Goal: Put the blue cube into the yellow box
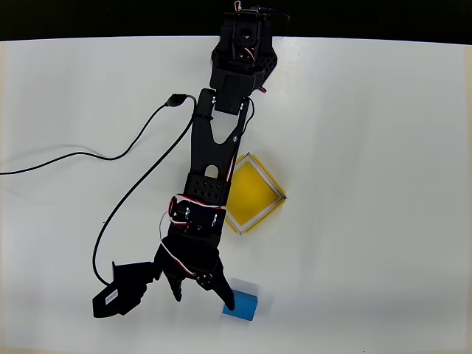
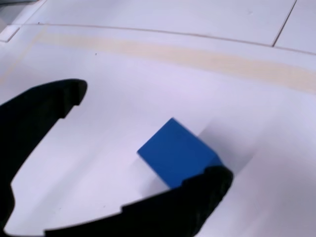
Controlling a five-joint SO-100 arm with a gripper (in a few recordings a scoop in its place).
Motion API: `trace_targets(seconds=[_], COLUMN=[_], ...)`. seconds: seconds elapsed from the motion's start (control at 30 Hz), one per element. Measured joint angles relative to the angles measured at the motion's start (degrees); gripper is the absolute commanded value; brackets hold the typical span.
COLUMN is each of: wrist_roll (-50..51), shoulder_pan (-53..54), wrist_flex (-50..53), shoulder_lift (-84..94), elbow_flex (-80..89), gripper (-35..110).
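The blue cube lies flat on the white surface near its bottom edge in the overhead view, a little right of the middle. The fingers are spread wide and grip nothing; one black fingertip touches or overlaps the cube's left side, while the other stands apart over bare surface. In the wrist view the cube sits tilted corner-on, with the lower finger covering its near corner and the other finger well off to the left. The black arm runs from the top edge of the surface down toward the cube. The yellow box rests near the middle of the surface, turned like a diamond, just right of the arm, which covers its left corner. A black cable trails across the left part of the surface.
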Motion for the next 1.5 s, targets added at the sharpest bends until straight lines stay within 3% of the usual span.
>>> trace_targets(seconds=[0.5,0.67,0.93,1.5], wrist_roll=[12.3,14.0,10.9,2.4], shoulder_pan=[-4.2,-4.1,-4.8,-2.5], wrist_flex=[0.7,3.8,8.2,4.0], shoulder_lift=[-9.1,-9.1,-10.5,-18.5], elbow_flex=[-9.4,-9.7,-9.8,-11.5], gripper=[48,57,67,68])
